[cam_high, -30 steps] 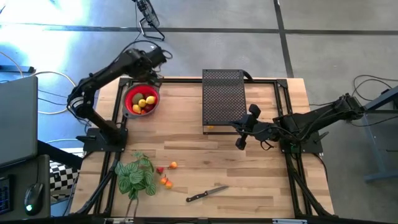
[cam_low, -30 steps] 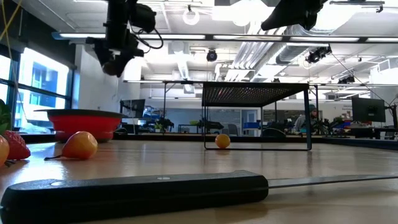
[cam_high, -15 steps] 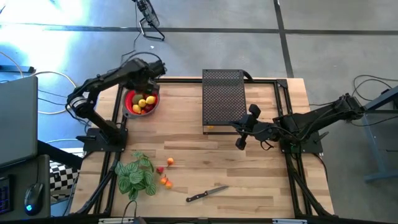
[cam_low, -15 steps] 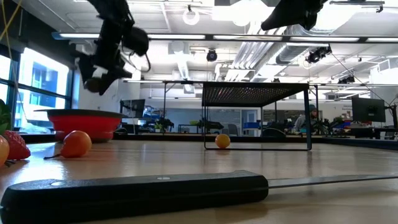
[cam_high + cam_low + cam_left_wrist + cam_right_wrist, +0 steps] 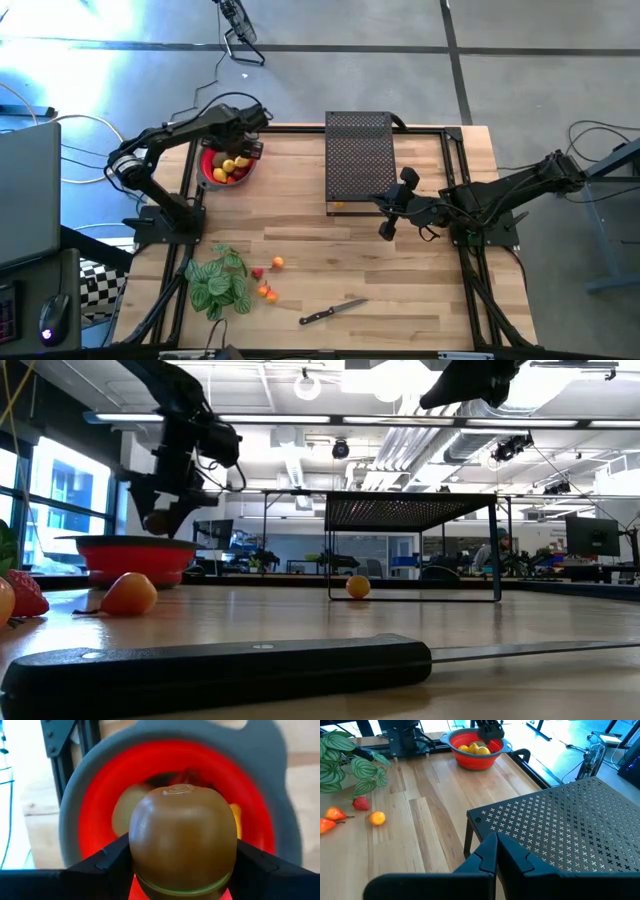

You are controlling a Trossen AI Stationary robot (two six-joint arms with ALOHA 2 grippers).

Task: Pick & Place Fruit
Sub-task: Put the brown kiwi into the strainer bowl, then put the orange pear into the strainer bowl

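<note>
From where I stand the job looks partly done. At the far left corner of the tabletop (image 5: 400, 270) sits the red bowl (image 5: 209, 170), and it already holds several pieces, yellow lemons and something dark red among them. Above it hangs the left gripper (image 5: 243, 147), its fingers clamped on a brown kiwi (image 5: 183, 839); the left wrist view shows the kiwi directly over the bowl's red hollow, not yet let go. That arm reaches out from its base, elbow raised, wrist bent down toward the bowl, and in the low view the gripper sits just above the rim.

Still left to move: near the front left, beside the green leafy plant (image 5: 218, 284), lie a small red piece (image 5: 257, 273), an orange one (image 5: 277, 264) and two more orange pieces (image 5: 266, 293) touching each other. Under the black mesh rack (image 5: 359, 160) another small orange fruit (image 5: 357, 587) waits. A knife (image 5: 332, 312) lies toward the front.

On the right, the right gripper (image 5: 388, 214) rests closed and empty just beside the rack.
</note>
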